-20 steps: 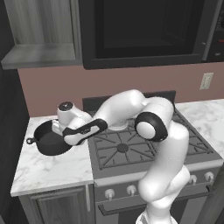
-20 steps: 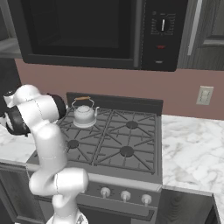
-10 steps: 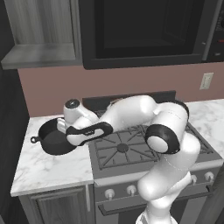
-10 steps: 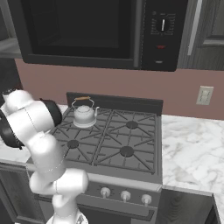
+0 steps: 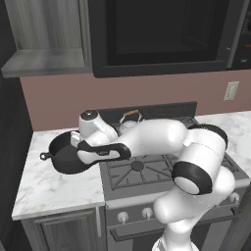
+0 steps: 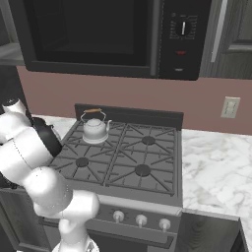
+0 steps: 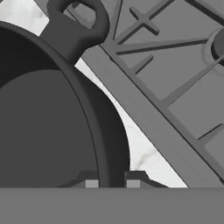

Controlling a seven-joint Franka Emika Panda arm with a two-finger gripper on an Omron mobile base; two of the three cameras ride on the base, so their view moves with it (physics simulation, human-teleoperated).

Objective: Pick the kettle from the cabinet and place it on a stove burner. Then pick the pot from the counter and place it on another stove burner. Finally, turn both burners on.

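The dark round pot (image 5: 66,158) sits at the right end of the white marble counter (image 5: 49,191), close to the stove's edge. My gripper (image 5: 77,147) reaches it from the stove side and is shut on its near rim. In the hand view the fingertips (image 7: 92,183) straddle the rim of the pot (image 7: 43,131). One of its loop handles (image 7: 78,17) points toward the grates, and a strip of counter (image 7: 140,148) shows beside it. The silvery kettle (image 5: 130,122) (image 6: 95,129) stands upright on the back-left burner. The pot (image 6: 47,138) shows partly behind my arm.
The stove (image 6: 133,162) has black grates, and its front-left burner (image 5: 137,165) is bare. Silver knobs (image 6: 141,220) line the stove front. A black microwave (image 5: 162,34) hangs above it. The open cabinet (image 5: 44,34) is at the upper left. More marble counter (image 6: 216,167) lies right of the stove.
My elbow has swung right and lower while the hand stayed at the pot's rim. The pot has shifted slightly toward the stove. The kettle has not moved.
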